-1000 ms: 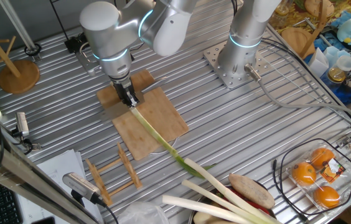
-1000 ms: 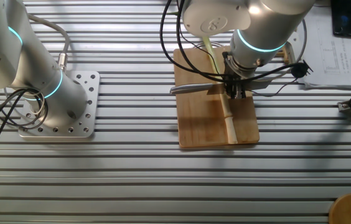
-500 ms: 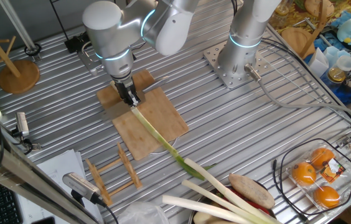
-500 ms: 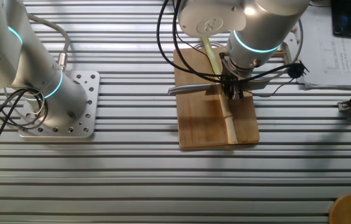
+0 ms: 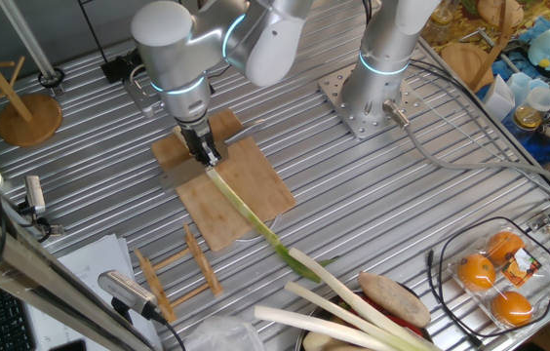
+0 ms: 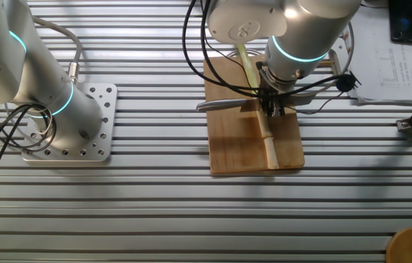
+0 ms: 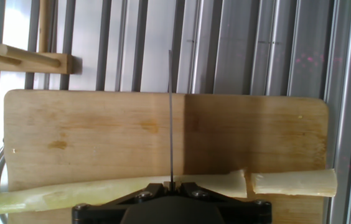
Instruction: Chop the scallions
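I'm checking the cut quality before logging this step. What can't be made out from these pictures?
- Whether the knife edge touches the scallion: in the hand view the blade shows only edge-on as a thin line.
- The scallion's leaf tip: the hand view's left edge cuts it off.

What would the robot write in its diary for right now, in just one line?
step: chopping | gripper: shut on knife | scallion: on board, under blade | cut piece: one, apart from stalk
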Controlling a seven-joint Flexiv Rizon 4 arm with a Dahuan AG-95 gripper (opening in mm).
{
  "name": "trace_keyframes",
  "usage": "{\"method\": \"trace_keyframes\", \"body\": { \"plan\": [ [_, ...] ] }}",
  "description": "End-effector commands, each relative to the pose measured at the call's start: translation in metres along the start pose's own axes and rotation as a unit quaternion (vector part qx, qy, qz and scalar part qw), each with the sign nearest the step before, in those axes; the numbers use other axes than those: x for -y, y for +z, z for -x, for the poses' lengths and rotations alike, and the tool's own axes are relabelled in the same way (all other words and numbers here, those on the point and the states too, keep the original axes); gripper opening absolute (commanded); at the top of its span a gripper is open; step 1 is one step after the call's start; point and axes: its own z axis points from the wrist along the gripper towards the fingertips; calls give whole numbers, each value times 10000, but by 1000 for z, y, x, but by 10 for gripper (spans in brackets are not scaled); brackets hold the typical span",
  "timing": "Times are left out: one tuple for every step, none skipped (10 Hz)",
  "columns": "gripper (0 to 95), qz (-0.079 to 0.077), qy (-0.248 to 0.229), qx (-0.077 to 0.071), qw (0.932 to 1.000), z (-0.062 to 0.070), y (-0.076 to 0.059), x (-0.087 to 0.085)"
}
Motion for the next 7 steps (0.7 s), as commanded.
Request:
{"method": "trace_keyframes", "body": {
  "plan": [
    [0,-8,-7,-8,10000,0,1,0],
    [0,-10,-8,-9,10000,-1,2,0],
    [0,-14,-10,-9,10000,-2,3,0],
    [0,-16,-9,-9,10000,-2,3,0],
    [0,-19,-11,-14,10000,-3,3,0],
    [0,-24,-14,-17,10000,-3,3,0],
    [0,-30,-21,-16,10000,-3,5,1]
  ]
}}
